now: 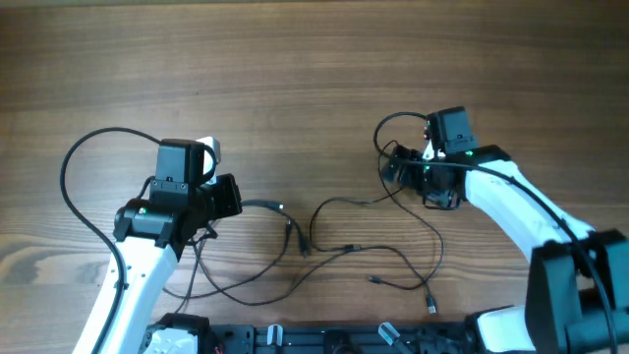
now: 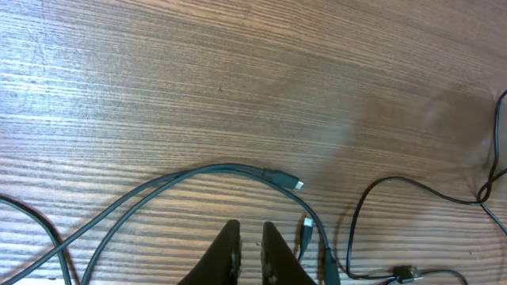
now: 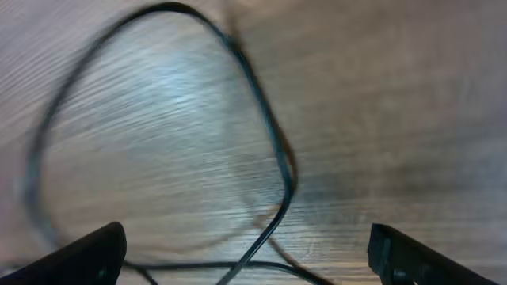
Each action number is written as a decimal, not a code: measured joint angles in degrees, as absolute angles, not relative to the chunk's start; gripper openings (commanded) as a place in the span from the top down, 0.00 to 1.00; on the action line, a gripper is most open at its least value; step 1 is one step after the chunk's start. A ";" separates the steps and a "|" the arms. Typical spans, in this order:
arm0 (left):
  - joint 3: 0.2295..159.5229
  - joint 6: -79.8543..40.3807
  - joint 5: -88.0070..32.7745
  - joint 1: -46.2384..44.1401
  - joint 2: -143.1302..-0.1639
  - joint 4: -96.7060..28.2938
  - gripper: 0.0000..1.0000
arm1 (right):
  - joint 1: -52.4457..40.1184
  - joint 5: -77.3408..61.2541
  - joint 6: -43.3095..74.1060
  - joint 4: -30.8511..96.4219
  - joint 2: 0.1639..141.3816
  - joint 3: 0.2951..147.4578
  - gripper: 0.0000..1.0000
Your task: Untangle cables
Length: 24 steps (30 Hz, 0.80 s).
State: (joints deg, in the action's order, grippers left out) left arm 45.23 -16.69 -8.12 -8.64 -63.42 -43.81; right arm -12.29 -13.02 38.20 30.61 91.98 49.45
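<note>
The cables (image 1: 346, 248) lie crossed and looped on the bench (image 1: 295, 79) between the two arms, and one plug end (image 2: 283, 179) lies just ahead of the left hand (image 2: 247, 247). That hand is closed, with nothing visible in it. The right hand (image 3: 245, 257) is spread wide over a loop (image 3: 273, 142) and holds nothing. This looks like a moment between grasps. The next move calls for closing on a single strand and drawing it clear of the crossings.

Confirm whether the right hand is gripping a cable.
No: the right hand is open, its fingers wide apart, and the cable lies on the table between them.
</note>
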 measured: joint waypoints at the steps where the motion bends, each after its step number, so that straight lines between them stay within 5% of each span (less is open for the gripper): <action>1: 45.23 -16.69 -8.12 -8.64 -63.42 -43.83 0.89 | -12.43 -13.02 41.06 30.61 92.58 49.41 0.00; 16: 45.23 -16.69 -8.12 -8.64 -63.42 -44.97 0.89 | -12.97 -13.47 53.63 23.29 93.91 49.06 0.00; 24: 45.23 -16.67 -8.12 -8.64 -63.42 -45.04 0.89 | -10.87 -8.56 49.08 34.15 80.31 49.01 0.00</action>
State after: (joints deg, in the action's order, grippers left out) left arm 45.23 -16.67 -8.12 -8.64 -63.42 -45.04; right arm -10.87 -8.56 49.08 34.15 80.31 49.01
